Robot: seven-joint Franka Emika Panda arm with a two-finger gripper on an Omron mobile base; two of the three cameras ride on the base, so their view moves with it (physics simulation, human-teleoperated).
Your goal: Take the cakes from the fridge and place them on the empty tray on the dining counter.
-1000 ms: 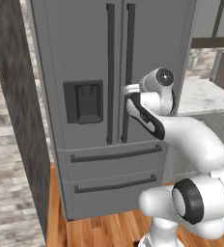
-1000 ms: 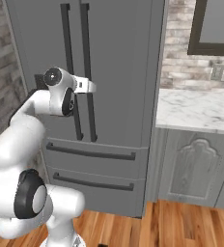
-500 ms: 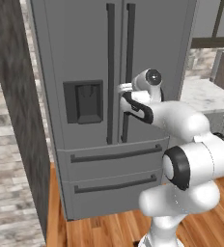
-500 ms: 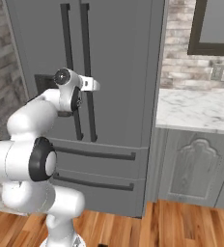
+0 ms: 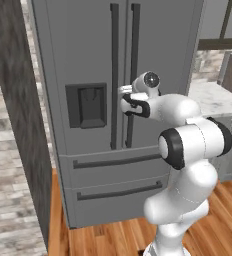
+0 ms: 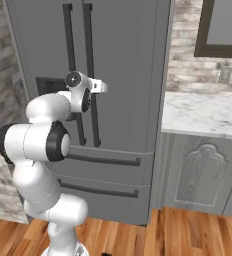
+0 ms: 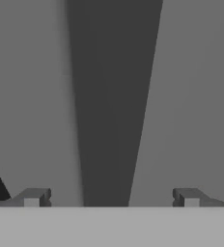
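Observation:
The tall dark-grey fridge (image 5: 88, 50) (image 6: 128, 60) stands with both doors shut, so the cakes are hidden. My gripper (image 5: 124, 91) (image 6: 102, 87) is stretched out at mid-door height, right up against the two black bar handles (image 5: 134, 50). In the hand view one dark handle bar (image 7: 114, 96) runs up the middle, between my two fingertips (image 7: 34, 197). The gripper (image 7: 111, 197) is open, its jaws spread wide on either side of the bar and holding nothing. The tray and the dining counter are out of view.
A dark dispenser panel (image 5: 88, 105) sits left of the handles, with two drawers (image 5: 115, 160) below. A marble-topped counter on grey cabinets (image 6: 203, 112) (image 5: 213, 97) adjoins the fridge's right side. A grey brick wall (image 5: 13, 125) stands at the left, above a wooden floor (image 6: 188, 230).
The arm has stretched forward and the hand has closed in on the fridge handles. The jaws have stayed open.

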